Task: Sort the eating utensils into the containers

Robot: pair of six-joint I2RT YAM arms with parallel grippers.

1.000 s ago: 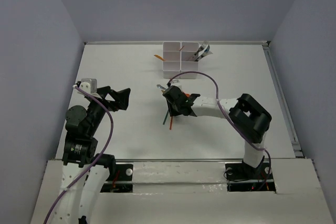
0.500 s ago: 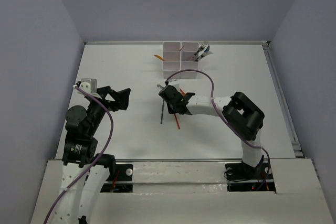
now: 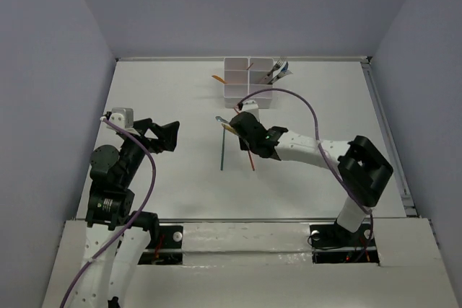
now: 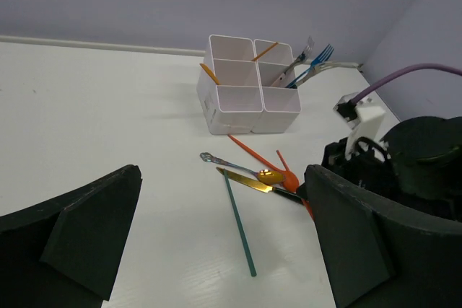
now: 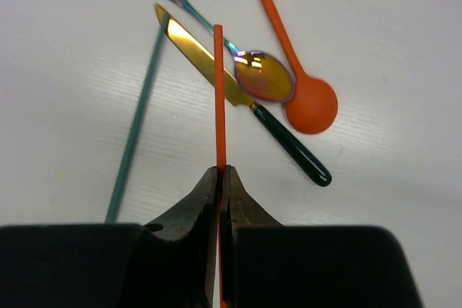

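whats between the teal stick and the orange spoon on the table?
Right wrist view: a gold knife and a shiny spoon lie between the teal stick and orange spoon. The orange stick pinched in the right gripper crosses that gap.

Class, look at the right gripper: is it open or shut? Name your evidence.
Shut on the orange stick: in the right wrist view the fingers of the right gripper press together around it.

Right gripper (image 5: 219, 175) pinches an orange stick (image 5: 219, 91) — left gripper (image 3: 170, 136) gapes wide, arm folded.
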